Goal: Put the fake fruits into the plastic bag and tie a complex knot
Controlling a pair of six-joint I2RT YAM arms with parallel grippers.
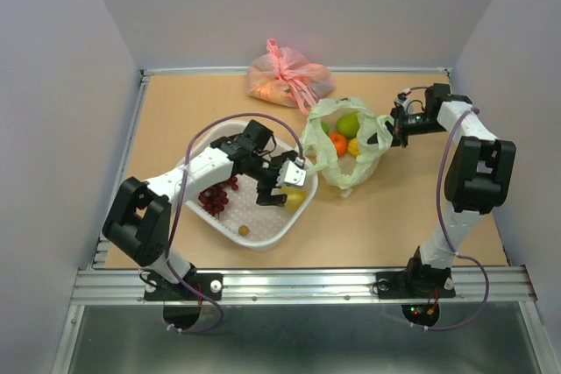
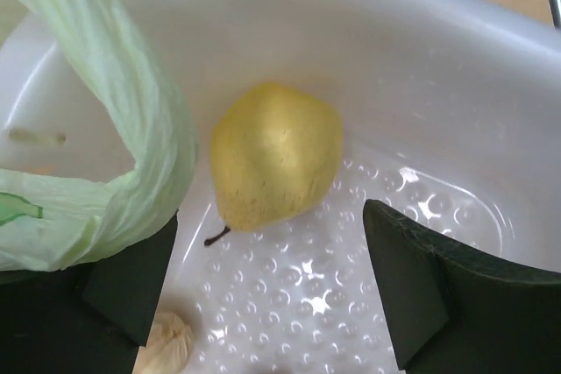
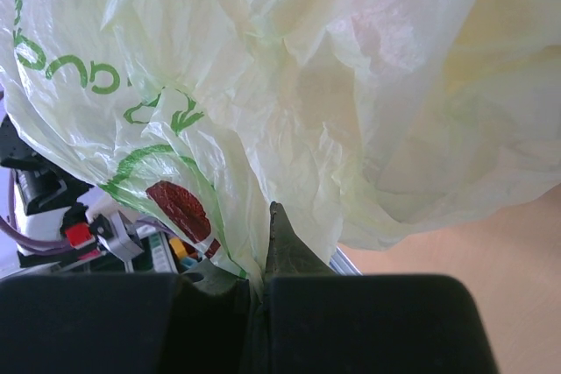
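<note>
your left tool [image 2: 272, 291] gapes wide over the pear [image 2: 273, 157] in the basket [image 2: 438, 37]; right tool [image 3: 263, 260] pinches the bag [image 3: 351, 85]. grapes [image 1: 216, 198] also unbagged, no knot yet.

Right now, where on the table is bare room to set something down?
Bare table lies at the back left, beside the pink bag and behind the basket, and in front, between the basket and the right arm's base. The middle is crowded: basket, green bag and pink bag stand close.
</note>
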